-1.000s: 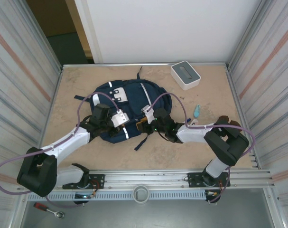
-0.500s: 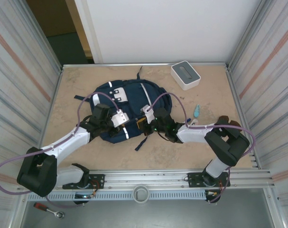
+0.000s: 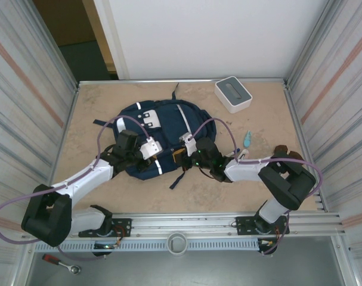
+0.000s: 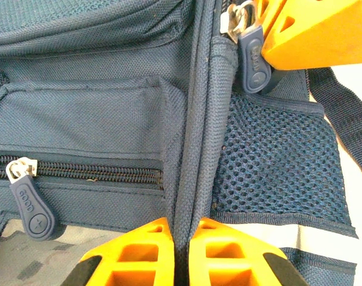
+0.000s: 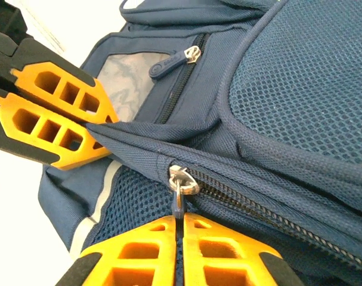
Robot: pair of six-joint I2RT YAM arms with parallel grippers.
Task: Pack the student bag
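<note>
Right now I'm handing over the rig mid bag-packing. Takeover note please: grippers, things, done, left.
Left gripper: shut on a fabric ridge of the bag, pulling it taut.
Right gripper: shut on the zip pull of the main zip.
Things: the bag lies flat mid-table. A white box sits at the far right, and a teal item lies on the table beside the right arm.
Done: both grips are set. The zip teeth beyond the slider are meshed.
Left: probably run the zip. The bag's contents are hidden, so check what is packed.
</note>
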